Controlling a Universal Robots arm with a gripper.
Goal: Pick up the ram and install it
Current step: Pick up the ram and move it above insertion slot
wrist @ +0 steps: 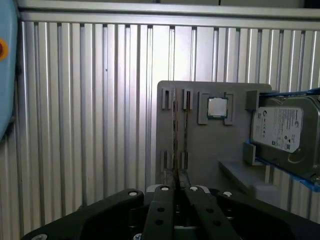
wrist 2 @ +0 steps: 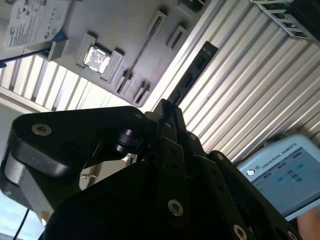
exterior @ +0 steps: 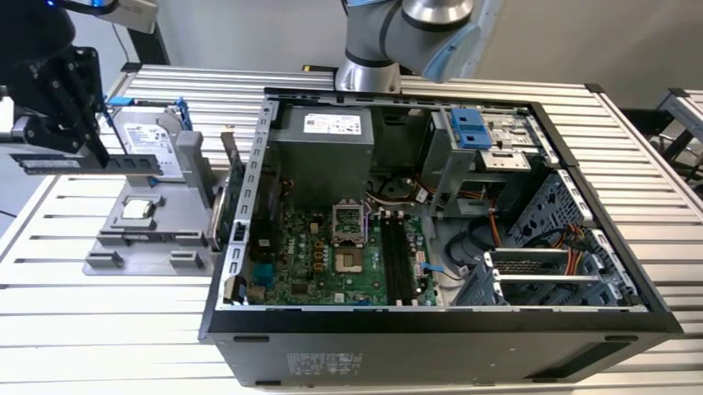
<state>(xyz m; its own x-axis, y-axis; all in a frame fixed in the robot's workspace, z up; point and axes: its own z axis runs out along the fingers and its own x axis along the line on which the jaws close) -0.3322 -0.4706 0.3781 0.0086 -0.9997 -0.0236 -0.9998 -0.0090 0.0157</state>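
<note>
Exterior view: the black end effector (exterior: 97,155) hangs at the exterior view's left, well apart from the open computer case (exterior: 439,346), with its fingers closed on the ram (exterior: 61,163). The ram lies level in the grip, clear of the tabletop (exterior: 110,329) and above the grey fixture (exterior: 143,239). That fixture carries a hard drive (exterior: 148,144) with blue rails and a small square processor chip (exterior: 137,209). Inside the case the green motherboard (exterior: 318,255) lies flat, and its long black memory slots (exterior: 398,263) sit near the middle, with no stick seen in them. The arm (exterior: 379,41) rises behind the case.

In the second wrist view the fingertips (wrist 2: 167,112) pinch the ram near its middle, and one end reaches out over the ribbed tabletop (wrist 2: 240,75) beside the fixture (wrist 2: 125,30); a pale blue teach pendant (wrist 2: 282,175) lies near.

In the first wrist view the ram (wrist: 175,145) shows edge-on as a thin line between the closed fingers (wrist: 162,200), over the fixture's narrow slots (wrist: 186,100)
</note>
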